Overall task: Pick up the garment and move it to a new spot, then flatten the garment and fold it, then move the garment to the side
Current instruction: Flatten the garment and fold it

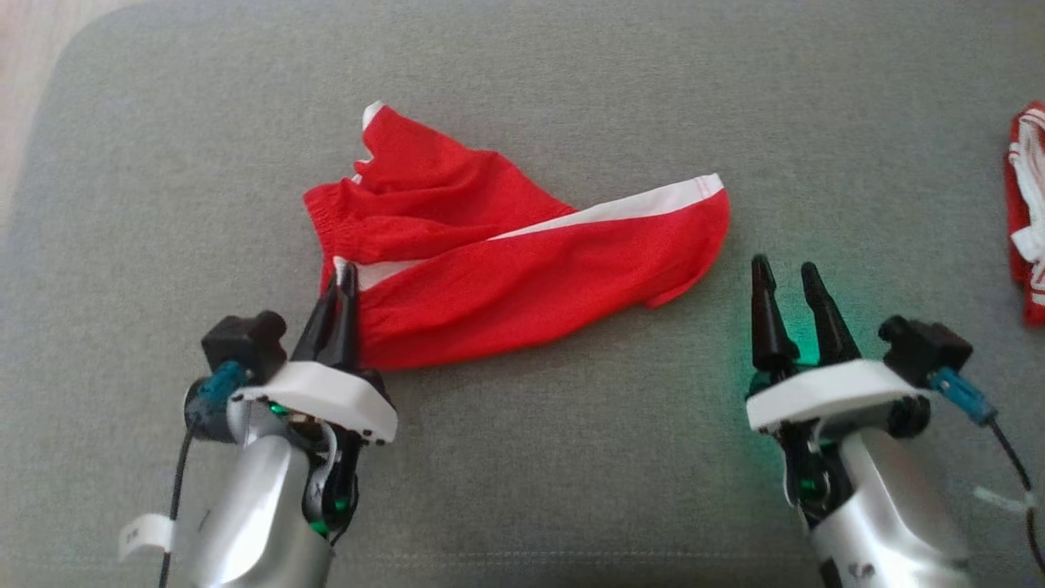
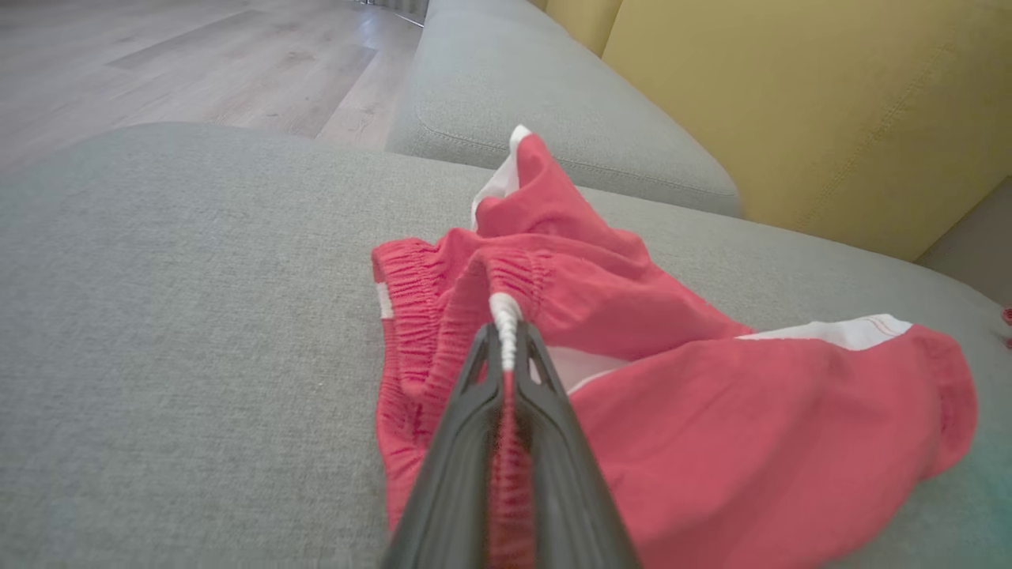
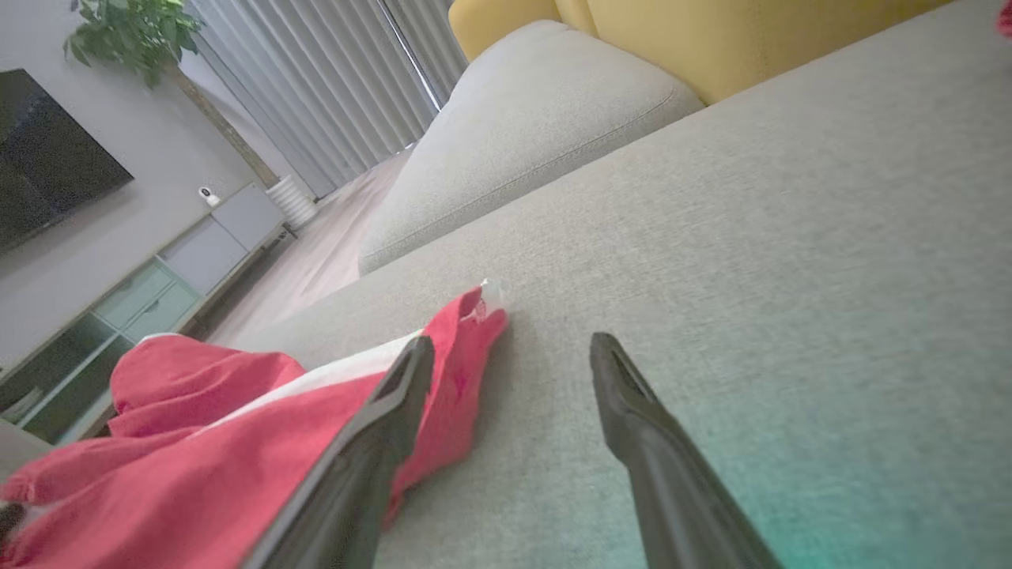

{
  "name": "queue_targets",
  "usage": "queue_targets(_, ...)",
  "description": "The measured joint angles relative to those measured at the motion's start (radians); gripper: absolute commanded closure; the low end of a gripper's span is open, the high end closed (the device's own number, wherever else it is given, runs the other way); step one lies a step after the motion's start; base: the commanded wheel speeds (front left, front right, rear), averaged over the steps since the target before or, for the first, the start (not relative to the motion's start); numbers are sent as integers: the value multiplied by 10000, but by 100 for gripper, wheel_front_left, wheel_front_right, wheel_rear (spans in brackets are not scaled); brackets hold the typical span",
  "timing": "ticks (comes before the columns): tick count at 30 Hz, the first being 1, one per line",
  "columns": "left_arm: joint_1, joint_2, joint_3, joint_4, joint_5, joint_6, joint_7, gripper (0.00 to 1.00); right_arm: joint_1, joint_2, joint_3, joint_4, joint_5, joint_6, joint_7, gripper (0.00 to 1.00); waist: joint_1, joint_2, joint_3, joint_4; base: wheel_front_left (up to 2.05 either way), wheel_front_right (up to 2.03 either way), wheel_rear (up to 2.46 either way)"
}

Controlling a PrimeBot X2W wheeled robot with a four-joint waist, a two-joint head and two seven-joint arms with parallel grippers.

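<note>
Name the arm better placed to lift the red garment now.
Left. The left pincer is shut on the garment at its waistband, while the right pincer stands open beside the leg hem, gripping nothing.

- Grey seat (image 1: 522, 506) spreads across the head view.
- Red-and-white cloth (image 1: 1027, 212) lies bunched on the seat, cut by the head view's right edge.
- Second grey cushion (image 2: 553, 103) sits beyond the seat, against a yellow backrest (image 2: 806, 111).
- Wood floor (image 2: 182, 63) runs past the seat.
- Pale curtains (image 3: 316, 87) hang in the right wrist view.
- Plant (image 3: 130, 32) stands to the right of a dark TV (image 3: 47, 158).
- Low cabinet (image 3: 158, 276) carries a small white device (image 3: 207, 194).
</note>
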Motion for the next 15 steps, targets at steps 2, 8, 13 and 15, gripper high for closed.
queue_targets(2, 66, 0, -69, -117, 54, -58, 0, 100, -380, -15, 215, 322, 349, 0, 2, 0, 0, 0, 26, 92, 0, 0, 0)
queue_targets(8, 103, 4, -303, -190, 54, -142, 0, 100, -1607, -19, 334, 988, 922, 0, 391, 0, 0, 0, 102, 306, 0, 0, 0)
queue_targets(13, 100, 4, -491, -247, 52, -142, 0, 100, -2826, -58, 309, 1818, 1129, 0, 1363, 0, 0, 0, 245, 447, 0, 0, 0)
queue_targets(15, 97, 4, -581, -257, 38, -142, -2, 100, -3230, -67, 270, 2230, 1106, 0, 1720, 0, 0, 0, 308, 500, 0, 0, 0)
